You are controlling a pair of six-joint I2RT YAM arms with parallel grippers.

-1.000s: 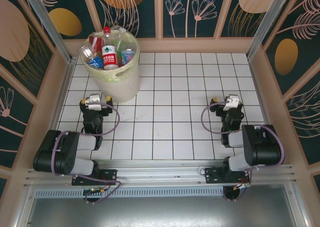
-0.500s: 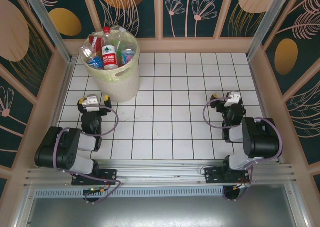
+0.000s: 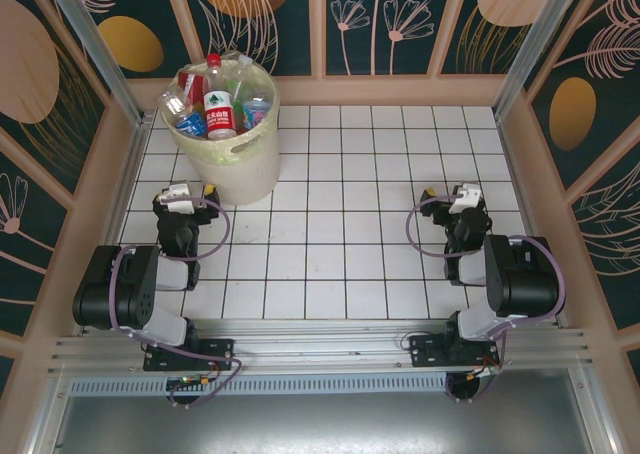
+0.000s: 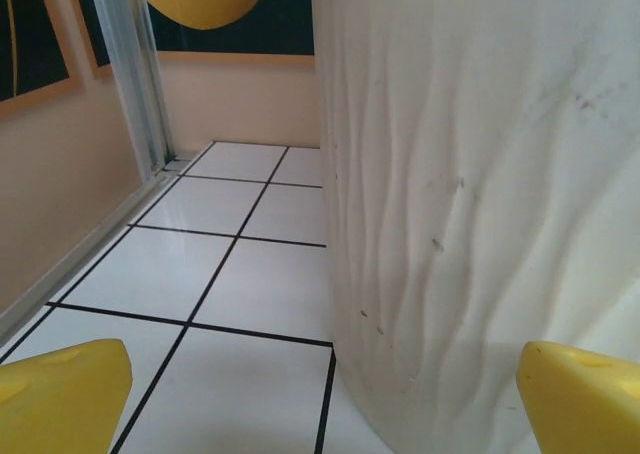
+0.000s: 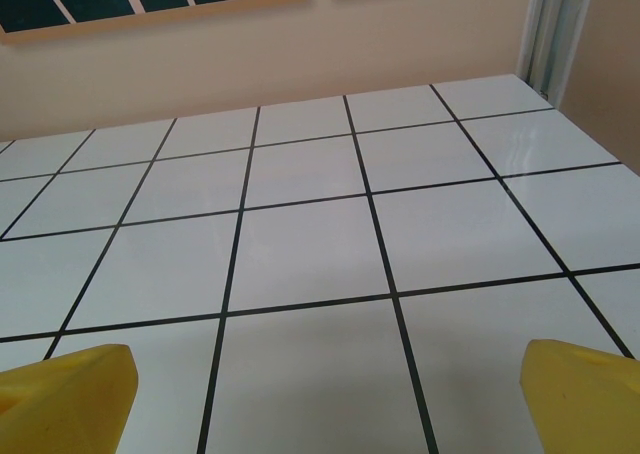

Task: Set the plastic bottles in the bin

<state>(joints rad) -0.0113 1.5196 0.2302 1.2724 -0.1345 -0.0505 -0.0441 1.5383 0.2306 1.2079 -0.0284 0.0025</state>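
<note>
Bottles (image 3: 218, 106) sat in bin (image 3: 243, 166); left gripper (image 3: 184, 196) beside it and right gripper (image 3: 454, 195) both gaped wide, empty.

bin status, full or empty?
Full: plastic bottles are heaped to the rim of the bin in the top view, and a red-capped one pokes above it.

The white tiled table (image 3: 340, 224) carries the bin (image 3: 240, 169) standing upright at its far left corner.

White tiled table (image 3: 340, 204), floral walls (image 3: 400, 19)
</note>
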